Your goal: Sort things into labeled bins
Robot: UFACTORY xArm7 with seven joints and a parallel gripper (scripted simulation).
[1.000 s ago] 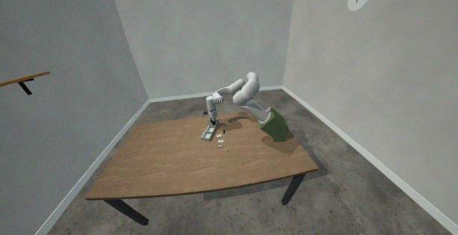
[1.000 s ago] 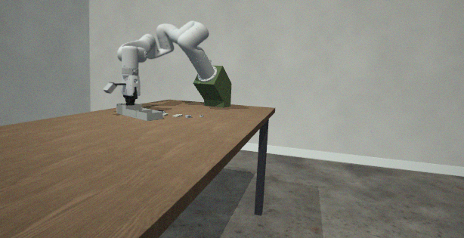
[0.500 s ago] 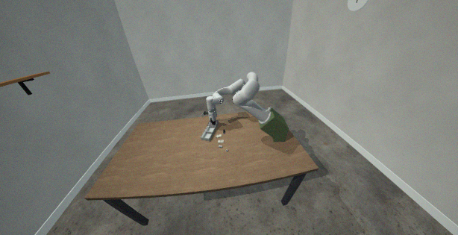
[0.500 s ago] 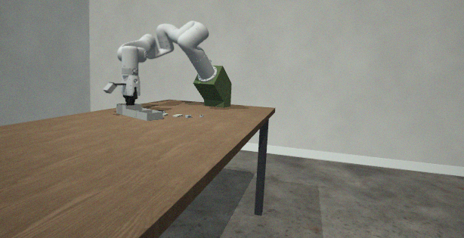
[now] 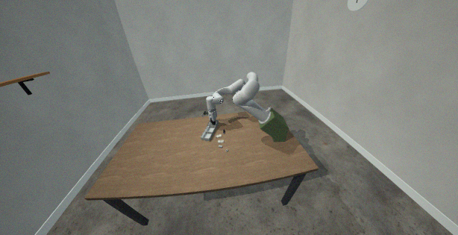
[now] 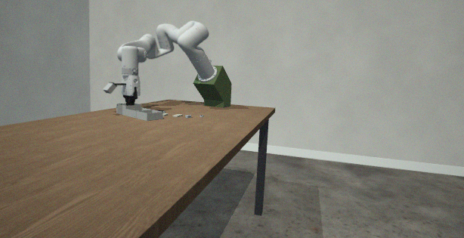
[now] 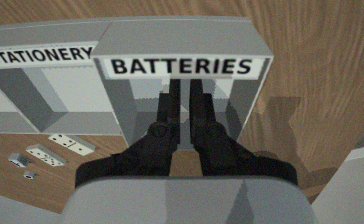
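A row of grey bins [image 5: 208,133] [image 6: 140,113] stands on the table. In the wrist view I read BATTERIES on one bin [image 7: 184,35] and STATIONERY on the bin beside it [image 7: 34,31]. My gripper [image 7: 185,90] [image 5: 212,122] [image 6: 131,101] is slightly open and points straight down into the batteries bin, with nothing visible between its fingers. Two white dominoes [image 7: 71,143] [image 7: 45,154] lie on the table beside the bins. A small grey piece [image 7: 18,159] and a small ring-shaped nut [image 7: 29,174] lie next to them. A small dark thing [image 5: 224,130] lies near the bins.
The arm's green base [image 5: 276,126] [image 6: 215,88] stands at the table's far right corner. The small loose things [image 5: 221,141] [image 6: 187,116] lie in a line to one side of the bins. A wooden shelf [image 5: 22,78] hangs on the left wall.
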